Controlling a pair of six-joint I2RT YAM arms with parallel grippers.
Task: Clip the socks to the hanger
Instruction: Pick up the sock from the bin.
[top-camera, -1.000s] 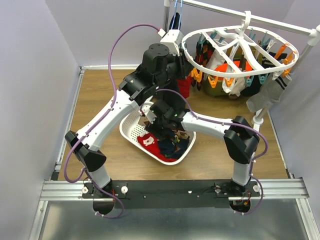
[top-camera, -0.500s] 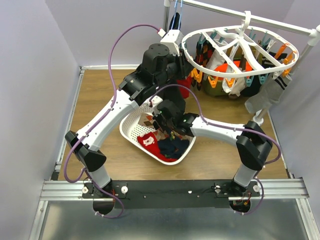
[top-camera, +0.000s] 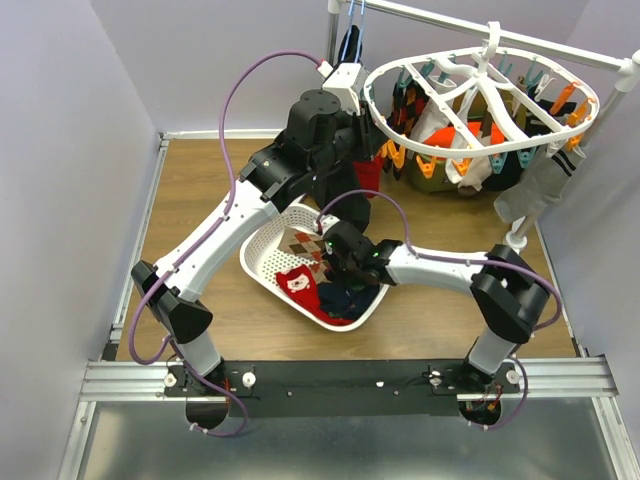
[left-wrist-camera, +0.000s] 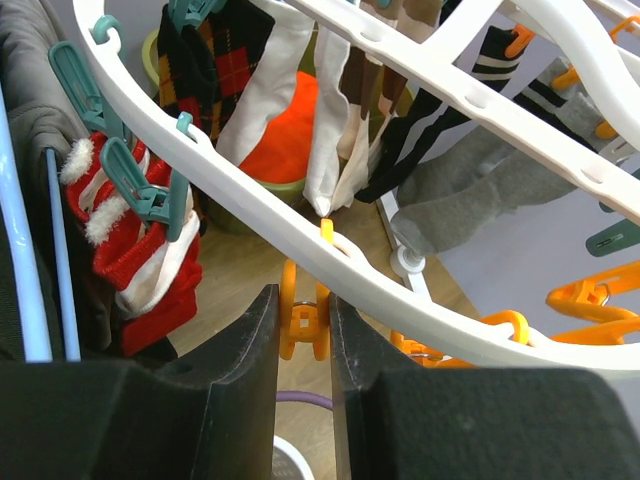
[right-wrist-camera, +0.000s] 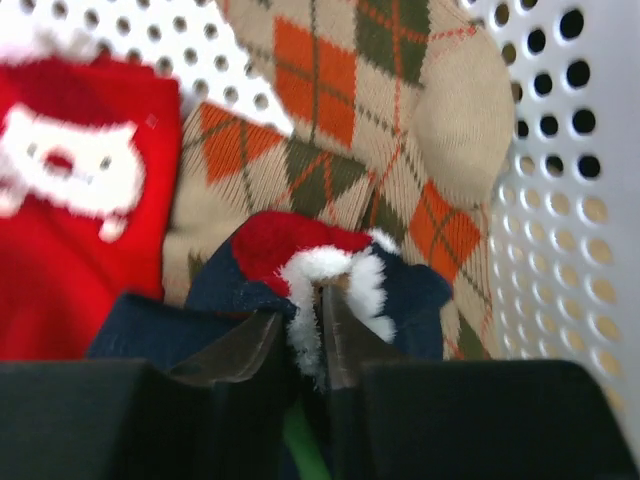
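Surface (top-camera: 200, 200): brown wood, and the basket stands on its middle.
Hanger (top-camera: 487, 72): a white oval ring with spokes that hangs from a rail (top-camera: 560, 48) at the far right, above the surface. Many socks already hang from its clips.
Left arm (top-camera: 230, 220): it is raised up to the left rim of the hanger.
Right arm (top-camera: 440, 268): it bends low and reaches into the basket.
Basket (top-camera: 262, 262): white with small holes, and loose socks lie inside.
Loose socks: an argyle pair (right-wrist-camera: 340, 80) against the basket wall, a navy sock (right-wrist-camera: 150, 320) in front, and a red sock (right-wrist-camera: 300, 245) beside the navy one.
Left tool (left-wrist-camera: 305, 300): narrow, with both fingers pressing an orange clip (left-wrist-camera: 303, 335) just under the rim.
Right tool (right-wrist-camera: 300, 335): narrow, closed on the fluffy white trim of the navy sock.
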